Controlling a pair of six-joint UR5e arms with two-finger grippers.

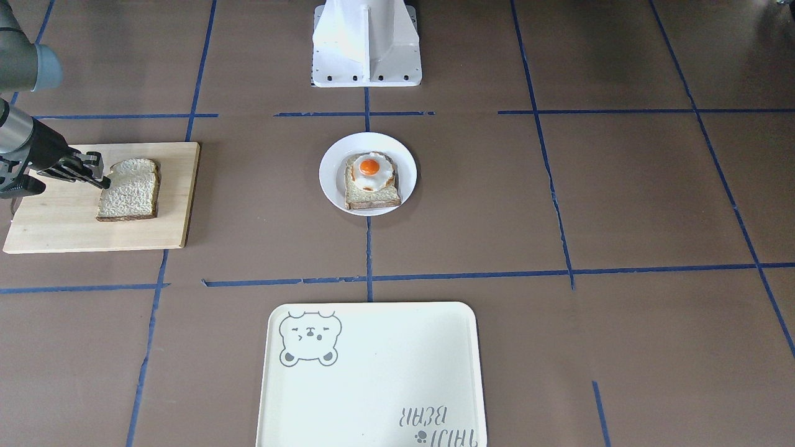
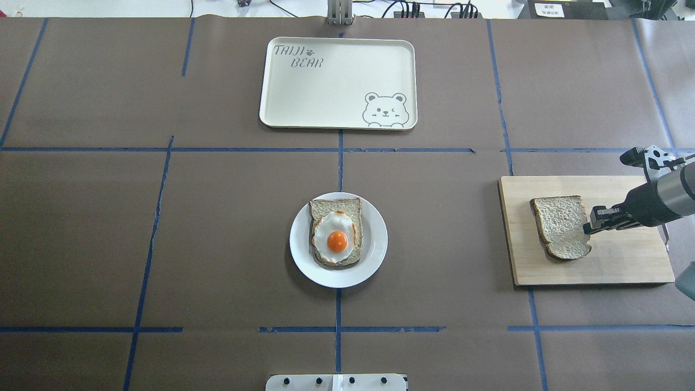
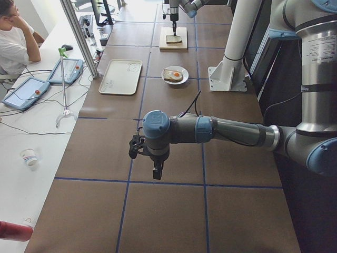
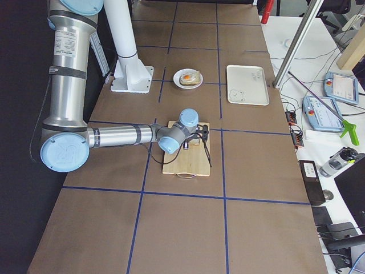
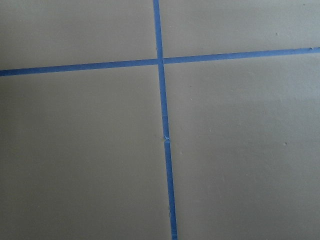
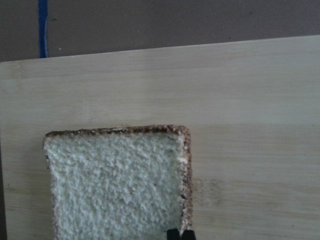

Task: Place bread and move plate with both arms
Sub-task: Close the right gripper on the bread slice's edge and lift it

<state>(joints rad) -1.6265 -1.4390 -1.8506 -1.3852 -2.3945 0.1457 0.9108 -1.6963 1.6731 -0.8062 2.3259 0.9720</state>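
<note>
One rough beige bread (image 1: 127, 189) on wooden board (image 1: 62, 226); right jaws pinching crust; left jaws: cannot tell.

"TAIJI BEAR" in grey letters, with a paw mark, on a corner of the cream tray (image 2: 336, 92)

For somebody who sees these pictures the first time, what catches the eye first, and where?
The bright fried egg with its orange yolk draws the eye first; it lies on a crusted bread slice on the small round white plate at the table's middle. Next comes the plain beige bread slice on the pale wooden board at the robot's right, with the right arm's black end effector at its edge.
</note>
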